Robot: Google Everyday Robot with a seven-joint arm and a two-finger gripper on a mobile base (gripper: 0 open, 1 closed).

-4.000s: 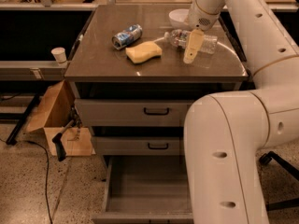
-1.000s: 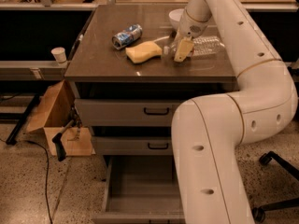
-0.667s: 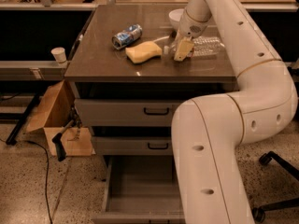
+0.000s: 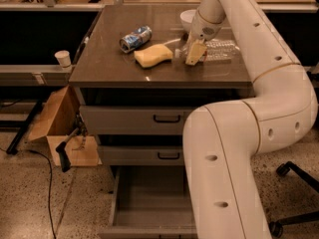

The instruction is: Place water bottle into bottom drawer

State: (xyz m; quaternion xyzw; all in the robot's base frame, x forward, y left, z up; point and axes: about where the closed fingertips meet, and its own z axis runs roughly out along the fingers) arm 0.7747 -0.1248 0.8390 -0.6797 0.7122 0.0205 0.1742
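The water bottle [image 4: 222, 51] lies on its side at the right of the brown cabinet top [image 4: 109, 66], clear plastic, its neck end pointing left. My gripper [image 4: 193, 53] is down at the bottle's left end, right next to the yellow sponge. The arm hides the contact. The bottom drawer [image 4: 149, 200] stands pulled out below, a plain grey box with nothing in it; my arm covers its right part.
A crushed blue-silver can [image 4: 135, 38] and a yellow sponge [image 4: 153, 55] lie left of the gripper. A white bowl [image 4: 187, 18] stands behind it. Two shut drawers with black handles [image 4: 167, 118]. A cardboard box [image 4: 55, 126] and paper cup [image 4: 63, 58] are at left, a chair base [image 4: 294, 193] at right.
Since four seconds ago the gripper has moved left and lower, to the bottle's left end. Over the last second nothing visibly moved.
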